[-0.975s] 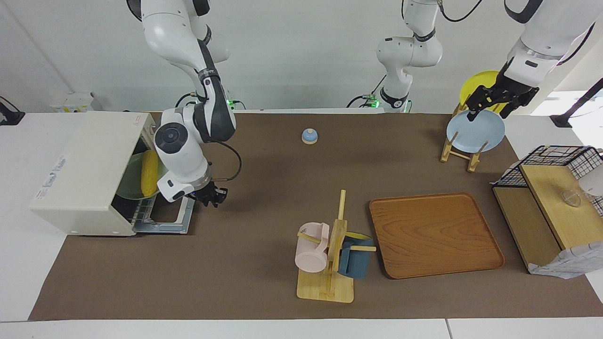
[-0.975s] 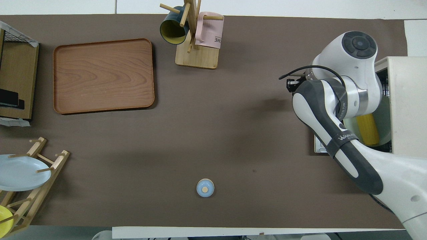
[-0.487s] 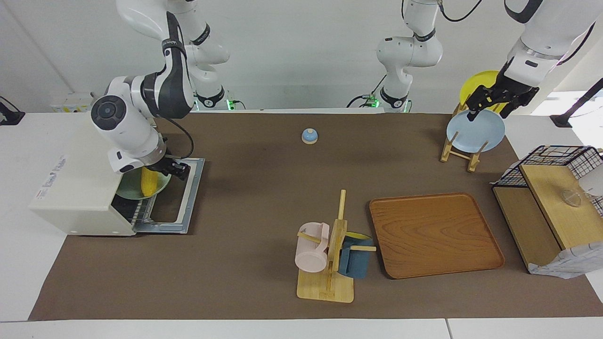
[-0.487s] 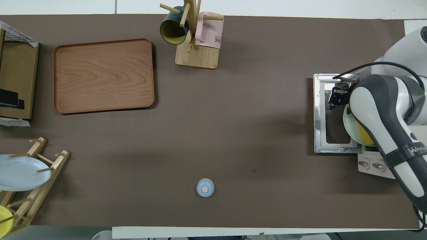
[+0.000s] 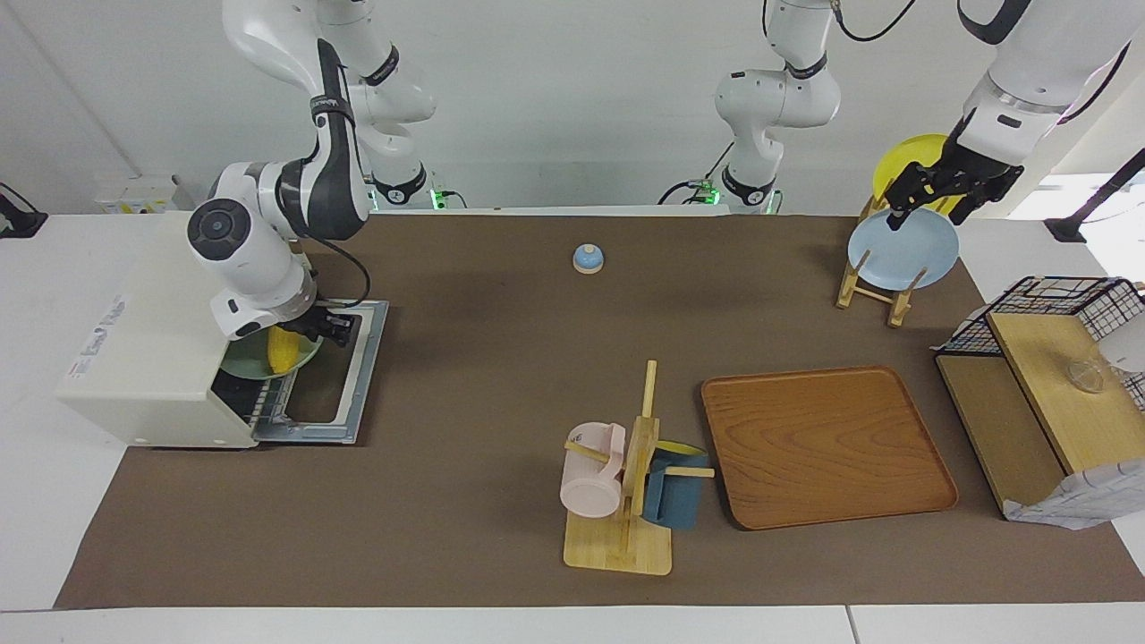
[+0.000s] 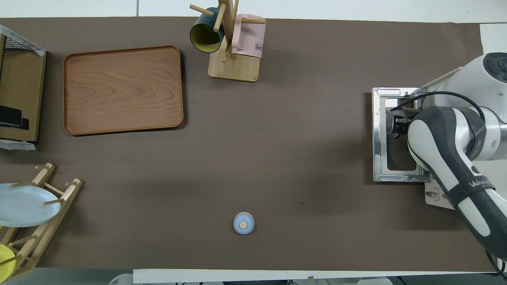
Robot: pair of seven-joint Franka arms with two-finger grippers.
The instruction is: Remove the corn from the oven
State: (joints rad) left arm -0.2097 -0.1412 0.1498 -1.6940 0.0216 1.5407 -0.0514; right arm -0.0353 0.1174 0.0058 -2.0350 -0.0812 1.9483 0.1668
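Note:
The cream-white oven (image 5: 152, 344) stands at the right arm's end of the table, its door (image 5: 349, 376) lying open and flat. The yellow corn (image 5: 280, 351) lies on a pale green plate (image 5: 255, 365) on the wire rack at the oven's mouth. My right gripper (image 5: 327, 327) is low over the open door, right at the plate's rim and the corn's end. In the overhead view the right gripper (image 6: 397, 126) is over the door (image 6: 381, 134), and the arm hides the corn. My left gripper (image 5: 930, 199) is open and waits over the plate rack.
A wooden rack (image 5: 872, 282) holds a blue plate (image 5: 902, 250) and a yellow plate (image 5: 908, 156). A wooden tray (image 5: 827, 443), a mug tree (image 5: 626, 501) with pink and blue mugs, a small blue bell (image 5: 588, 258) and a wire basket (image 5: 1047, 313) are also on the table.
My right gripper swung from beside the door's outer edge to over the door at the plate's rim, then edged slightly lower. The left arm has not moved.

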